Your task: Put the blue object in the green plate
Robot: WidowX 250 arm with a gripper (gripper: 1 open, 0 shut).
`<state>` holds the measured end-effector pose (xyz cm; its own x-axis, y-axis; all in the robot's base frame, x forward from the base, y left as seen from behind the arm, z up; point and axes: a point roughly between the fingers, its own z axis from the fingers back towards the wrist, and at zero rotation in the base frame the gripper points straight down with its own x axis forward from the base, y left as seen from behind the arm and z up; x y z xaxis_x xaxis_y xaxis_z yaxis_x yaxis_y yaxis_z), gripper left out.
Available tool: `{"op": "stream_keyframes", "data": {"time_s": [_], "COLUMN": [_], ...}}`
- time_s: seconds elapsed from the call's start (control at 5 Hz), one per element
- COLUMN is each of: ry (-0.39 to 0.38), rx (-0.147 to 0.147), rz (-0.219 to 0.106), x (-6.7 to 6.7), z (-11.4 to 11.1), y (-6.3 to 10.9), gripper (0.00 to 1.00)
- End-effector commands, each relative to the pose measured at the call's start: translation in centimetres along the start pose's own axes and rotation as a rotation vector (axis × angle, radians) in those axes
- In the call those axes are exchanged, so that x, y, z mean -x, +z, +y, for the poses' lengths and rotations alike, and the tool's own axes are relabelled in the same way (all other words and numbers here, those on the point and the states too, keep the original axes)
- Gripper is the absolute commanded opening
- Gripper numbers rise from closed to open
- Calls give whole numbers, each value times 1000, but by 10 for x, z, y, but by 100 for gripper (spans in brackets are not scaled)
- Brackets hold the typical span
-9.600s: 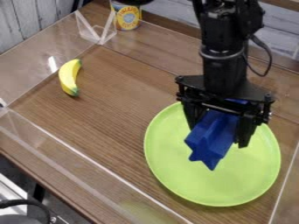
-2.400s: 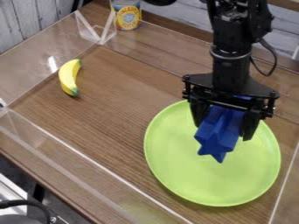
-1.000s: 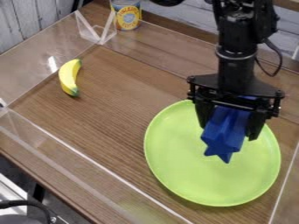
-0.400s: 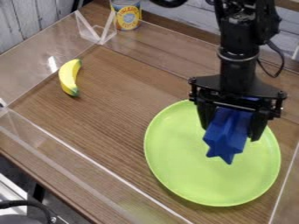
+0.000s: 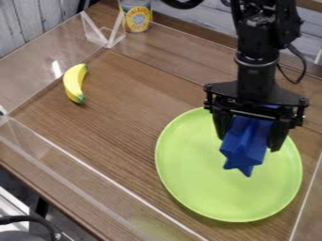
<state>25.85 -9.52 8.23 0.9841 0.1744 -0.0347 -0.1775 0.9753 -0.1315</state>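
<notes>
Nearest, the green plate (image 5: 189, 184) lies on the wooden table (image 5: 138, 89), and the blue object (image 5: 247, 147) hangs tilted over its right half, its lower tip at or just above the plate surface (contact cannot be told). Above it, the black gripper (image 5: 255, 122) has its fingers clamped on the block's upper part. Farther back left lies a yellow banana (image 5: 75, 82), well apart, and a yellow-labelled can (image 5: 137, 16) stands at the far edge.

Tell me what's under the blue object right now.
The green plate lies directly beneath the blue object, which hangs in the gripper. Whether its lower tip touches the plate cannot be told; the plate surface behind the block is covered.
</notes>
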Motion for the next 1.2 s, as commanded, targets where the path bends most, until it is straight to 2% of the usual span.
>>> {"op": "stream_keyframes", "data": {"time_s": [0.0, 1.0], "ry": [-5, 12], "rx": [12, 11], "rz": [-25, -19], "x": [-2, -1], "z": [-4, -4], "y": [6, 4], "gripper": [100, 100]}}
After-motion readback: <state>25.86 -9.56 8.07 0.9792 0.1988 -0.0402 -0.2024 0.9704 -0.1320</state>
